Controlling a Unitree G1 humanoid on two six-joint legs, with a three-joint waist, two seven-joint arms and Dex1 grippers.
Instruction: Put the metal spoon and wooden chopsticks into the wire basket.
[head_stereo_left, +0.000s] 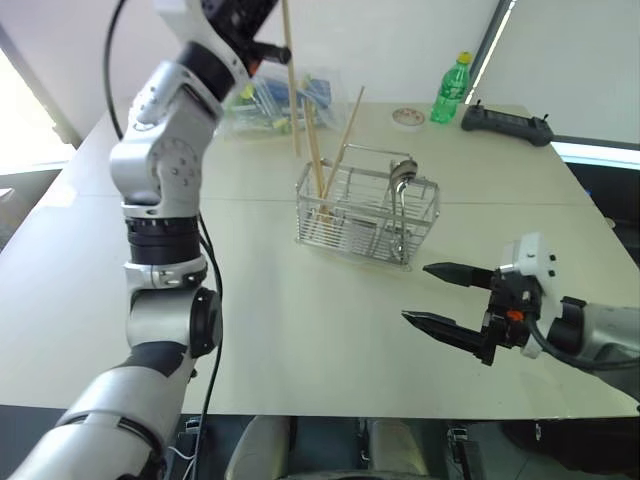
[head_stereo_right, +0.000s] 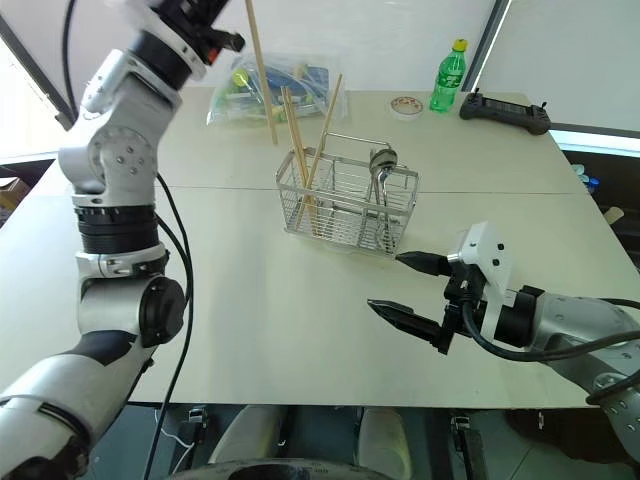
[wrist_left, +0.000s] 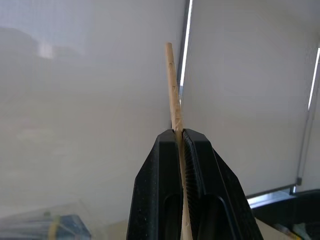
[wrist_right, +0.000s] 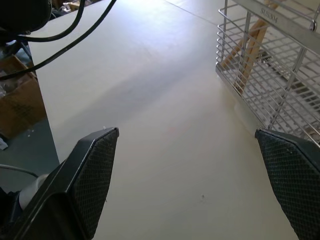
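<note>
**A:** Left tool (wrist_left: 180, 137) is seen clamped on one wooden chopstick (head_stereo_left: 291, 75), raised high over the far side of the bench (head_stereo_left: 300, 330). The stick is pinched between the black fingers (wrist_left: 160, 170) with its pale tip poking out past them, and the rest is hung down almost upright toward the bench, just behind the wire basket (head_stereo_left: 366, 205). Whether its lower end is touching anything can't be told.

**B:** And the right tool?

**A:** Right tool (head_stereo_left: 435, 296) is held wide, nothing gripped. It's hovering low over the bare bench near the front right edge, fingers pointed to the robot's left, with the basket near and just beyond it. A corner of the basket's grid is caught in the right wrist view.

**B:** Where's the rest of the task stuff sat?

**A:** The basket is stood around the middle of the bench. More chopsticks (head_stereo_left: 330, 165) are already leaned inside its left end, tips fanned out above the rim. The metal spoon (head_stereo_left: 400, 190) is stood in the right end, bowl up, poking above the wires.

**B:** Anything else lying about?

**A:** A clear plastic bag (head_stereo_left: 285, 100) of coloured items at the far left behind the basket, a green bottle (head_stereo_left: 451, 90) with a yellow cap, a small round lid-like thing (head_stereo_left: 406, 117) beside it, and a black controller (head_stereo_left: 506, 123) at the far right.
</note>
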